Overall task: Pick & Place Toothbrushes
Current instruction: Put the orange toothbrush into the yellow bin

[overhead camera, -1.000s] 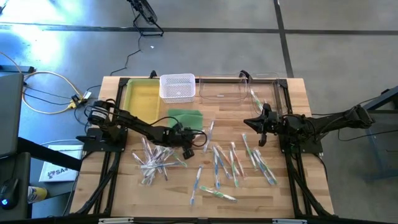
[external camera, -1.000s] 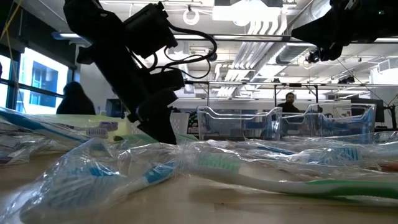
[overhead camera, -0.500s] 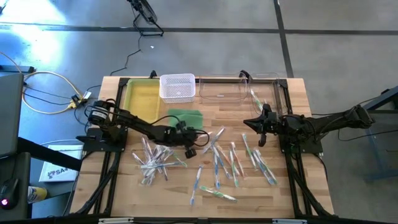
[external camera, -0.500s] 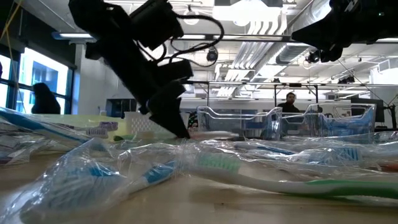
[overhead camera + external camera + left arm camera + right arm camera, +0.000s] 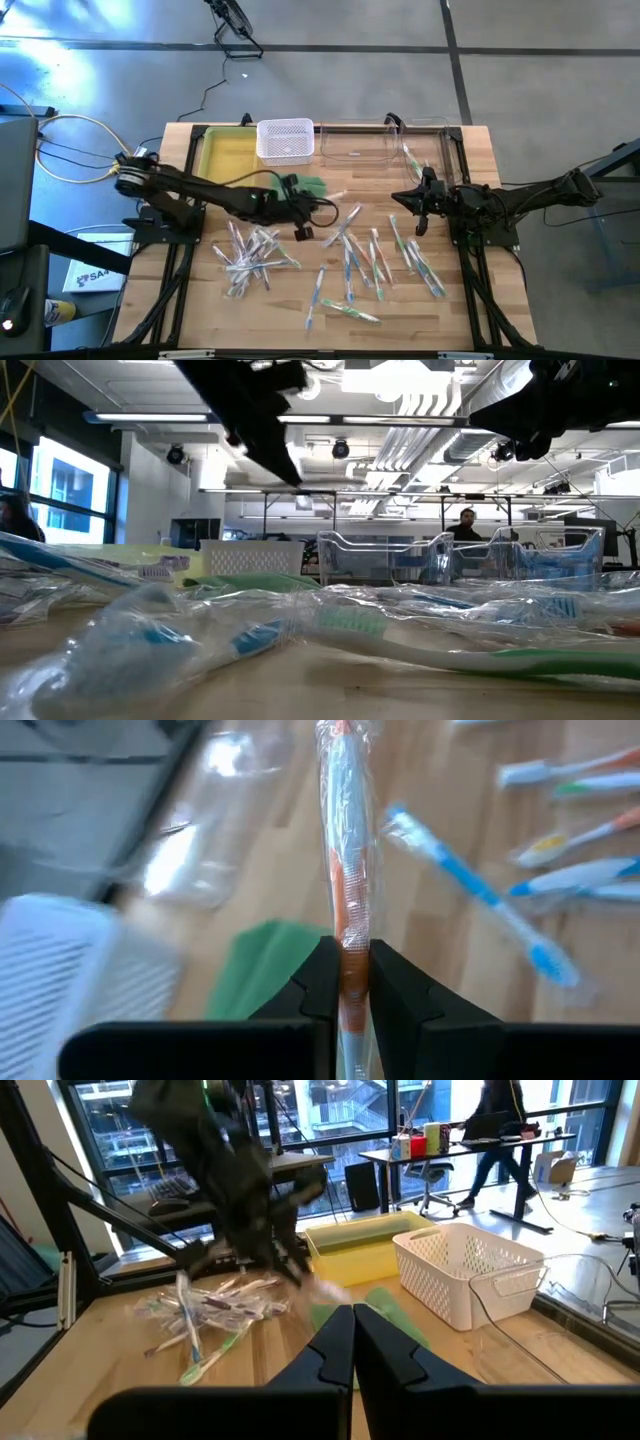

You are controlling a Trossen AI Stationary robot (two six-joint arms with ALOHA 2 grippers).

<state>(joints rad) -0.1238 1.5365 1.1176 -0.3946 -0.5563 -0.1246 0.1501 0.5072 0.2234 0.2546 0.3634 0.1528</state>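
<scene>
Several toothbrushes, most in clear wrappers, lie scattered on the wooden table in a left heap [image 5: 250, 255] and a middle spread [image 5: 360, 255]. My left gripper [image 5: 322, 198] hangs raised over the table's middle by the green pad [image 5: 306, 184], shut on a wrapped orange toothbrush [image 5: 345, 840]. In the low view the left arm [image 5: 255, 410] stands high above the table. My right gripper [image 5: 402, 196] waits shut at the table's right, holding nothing; its fingers [image 5: 352, 1342] are closed together. My left gripper pinches the wrapped orange toothbrush between its two fingers, on the orange stretch of the handle [image 5: 350, 945]. The brush runs straight on past the fingertips, along the fingers. It is lifted clear of the table, slanting down and forward.
Along the far edge stand a yellow tray [image 5: 228, 160], a white basket [image 5: 286, 140] and a clear container [image 5: 368, 146] with one brush [image 5: 412, 160] inside. More brushes lie at the right [image 5: 422, 268] and near the front [image 5: 340, 305]. People show in the room behind.
My left gripper has risen from the table's middle, rolling its wrist, and carried one wrapped toothbrush up clear of the others. It has also shifted a little toward the far edge, over the green pad.
</scene>
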